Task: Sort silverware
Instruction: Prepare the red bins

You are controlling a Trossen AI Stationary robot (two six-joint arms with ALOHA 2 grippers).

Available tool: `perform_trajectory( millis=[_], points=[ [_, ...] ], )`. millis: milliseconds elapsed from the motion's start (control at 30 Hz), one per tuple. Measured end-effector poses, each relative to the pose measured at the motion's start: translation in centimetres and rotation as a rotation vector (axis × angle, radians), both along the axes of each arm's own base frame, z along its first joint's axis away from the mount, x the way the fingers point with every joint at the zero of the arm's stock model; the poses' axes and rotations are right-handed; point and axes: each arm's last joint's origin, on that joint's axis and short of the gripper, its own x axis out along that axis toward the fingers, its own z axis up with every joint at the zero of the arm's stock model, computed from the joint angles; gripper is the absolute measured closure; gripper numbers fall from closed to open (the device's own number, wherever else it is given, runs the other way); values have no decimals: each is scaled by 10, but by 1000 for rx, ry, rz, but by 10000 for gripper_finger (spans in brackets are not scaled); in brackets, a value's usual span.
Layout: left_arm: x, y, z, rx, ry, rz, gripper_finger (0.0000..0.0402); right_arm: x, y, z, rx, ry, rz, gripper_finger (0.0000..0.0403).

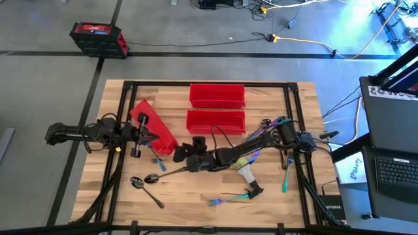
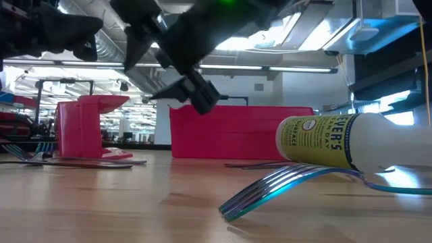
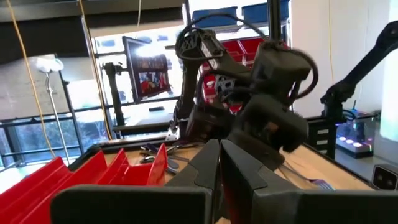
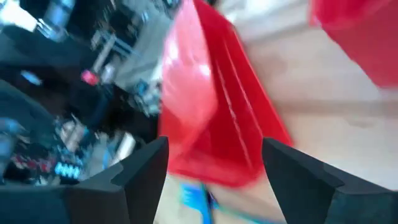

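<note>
Spanning most of the high view: a pale wooden table (image 1: pixel 196 196) with a black frame along its edges. Lying on it, three red bins: two (image 1: pixel 217 95) (image 1: pixel 215 121) in the far half, one behind the other, square to the table, and a third bin (image 1: pixel 154 126) to their left, skewed and seemingly tipped. Reaching across the middle from the right side, the right arm, with the right gripper (image 1: pixel 171 154) moving just beside the near corner of the skewed bin, fingers spread wide and holding nothing; seen from its own wrist, that red bin fills the gap between the two dark fingers (image 4: pixel 138 171). Coming in from the left edge, the left arm, with the left gripper (image 1: pixel 142 135) clenched shut on nothing, held in the air above the skewed bin. Lying on its side near the right arm's middle, a clear spray bottle (image 1: pixel 247 175) with a yellow label, nozzle toward the near edge. Scattered over the bare wood, the silverware: two dark spoons (image 1: pixel 145 184) near the front left, an iridescent fork (image 1: pixel 228 198) toward the front centre, a teal piece (image 1: pixel 286 179) at the right, a small heap (image 1: pixel 264 127) by the right arm's base, and one blue piece (image 1: pixel 157 161) close beneath the open gripper. No piece visible inside any bin.
</note>
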Motion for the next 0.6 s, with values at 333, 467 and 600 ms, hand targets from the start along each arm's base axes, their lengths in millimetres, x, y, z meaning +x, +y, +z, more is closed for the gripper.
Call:
perform_trajectory(
  millis=[333, 467, 600],
  points=[
    [1, 2, -3, 12, 29, 70, 400, 29, 1, -4, -8, -65, -79, 160],
    [1, 2, -3, 9, 31, 73, 400, 32, 0, -6, -16, -80, -128, 160],
    [1, 2, -3, 50, 29, 79, 400, 32, -3, -5, -25, -69, -141, 160]
  ],
)
